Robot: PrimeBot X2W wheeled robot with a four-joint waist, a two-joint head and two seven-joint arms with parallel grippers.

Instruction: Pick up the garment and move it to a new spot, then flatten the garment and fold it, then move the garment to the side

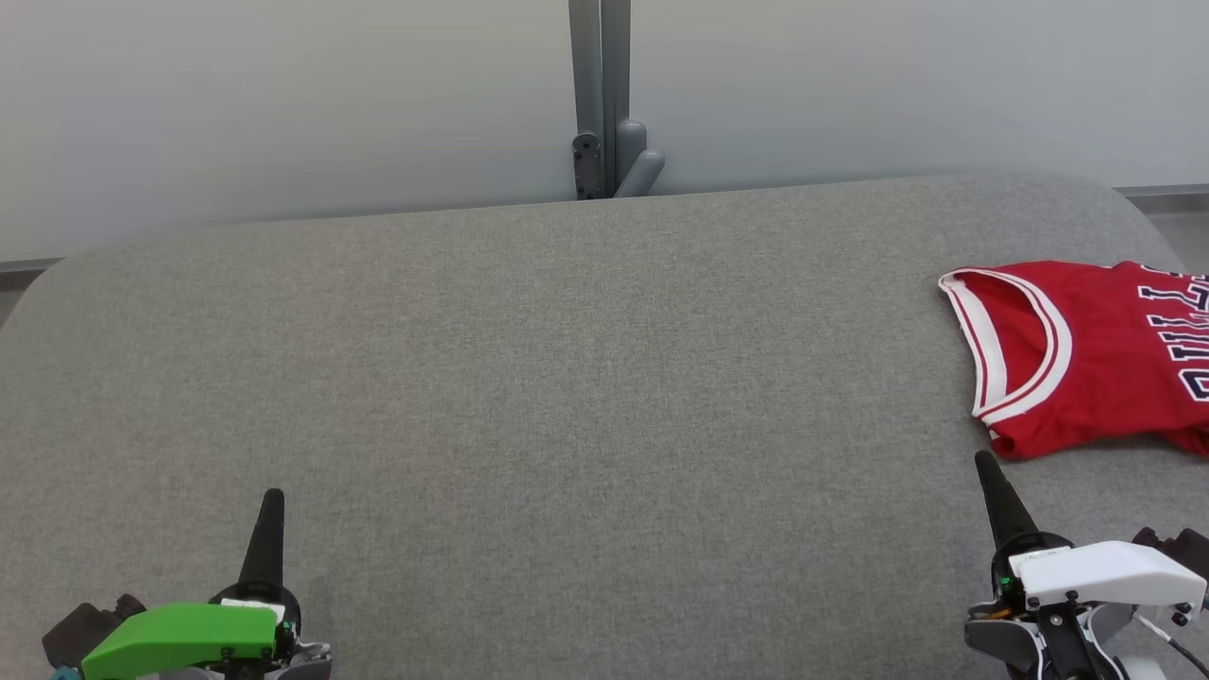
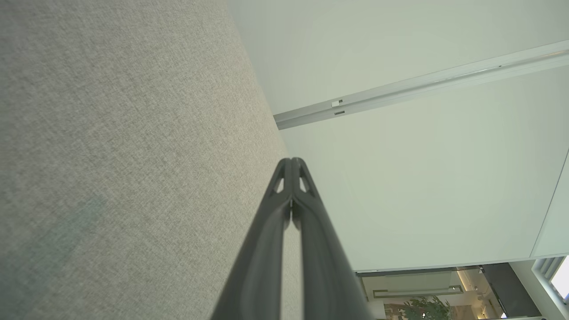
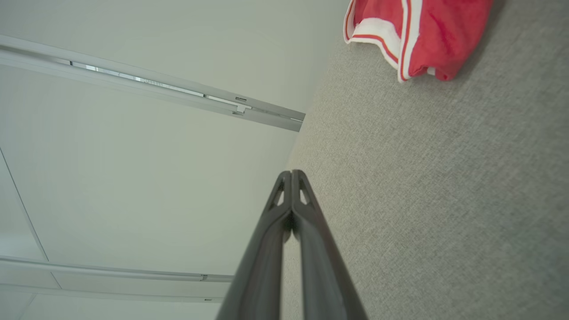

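In the head view a grey fabric-covered worktop [image 1: 567, 378] spans the frame. The red jersey [image 1: 1086, 359], with white trim and dark lettering, lies at the right edge at mid height and is partly cut off by the frame. The left tool [image 1: 272, 501] sits at the lower left with its two fingers pressed together, pointing up the frame and holding nothing. The right tool [image 1: 987, 467] sits at the lower right, likewise closed and empty. Its tip is near the jersey's lower edge but clear of the cloth. A pale wall [image 1: 283, 94] with a grey post [image 1: 600, 94] at the top centre stands behind the worktop.

In the left wrist view the left tool's fingers meet at the tip in mid frame. Grey worktop lies to the left and pale wall to the right, crossed by a metal rail [image 2: 422, 84].

In the right wrist view the right tool's fingers are also shut tip to tip. The jersey is bunched in the upper right corner on the worktop, well apart from the fingertips.
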